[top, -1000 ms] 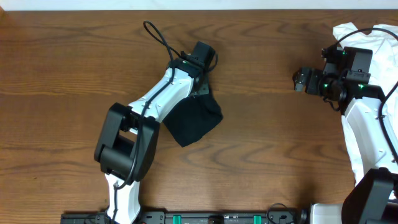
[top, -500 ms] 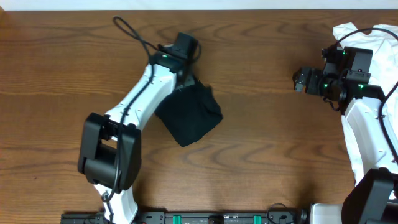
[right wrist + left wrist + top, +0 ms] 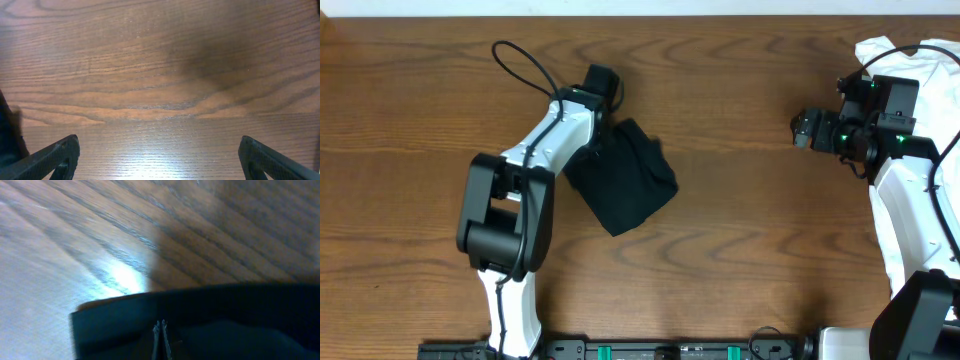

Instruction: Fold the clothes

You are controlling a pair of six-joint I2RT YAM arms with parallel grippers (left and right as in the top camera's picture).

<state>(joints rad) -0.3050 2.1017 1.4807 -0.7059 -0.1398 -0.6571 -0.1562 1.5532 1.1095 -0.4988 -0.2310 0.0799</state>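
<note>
Nearest me, at the 6 o'clock edge of the wooden table (image 3: pixel 420 100), the left arm (image 3: pixel 505 215) rises from its base and reaches away toward 11 o'clock. Just beyond its elbow, a little left of the table's middle, lies the black shirt (image 3: pixel 625 185), bunched into a rough folded square with one corner pointing back at me. The arm's forearm crosses the shirt's 10 o'clock edge. The left gripper (image 3: pixel 161 331) sits at that far-left edge of the cloth with its claw pressed tight together. In the wrist view the tips stand against dark fabric, but I cannot tell whether any cloth is caught between them.

Over at 3 o'clock the right arm (image 3: pixel 910 230) runs up the table's side. The right gripper (image 3: pixel 802 130) points toward 9 o'clock over bare wood, well apart from the black shirt, its fingers (image 3: pixel 50 157) spread wide and empty. Farthest off, in the 2 o'clock corner, a white shirt (image 3: pixel 885 50) lies crumpled behind that arm.
</note>
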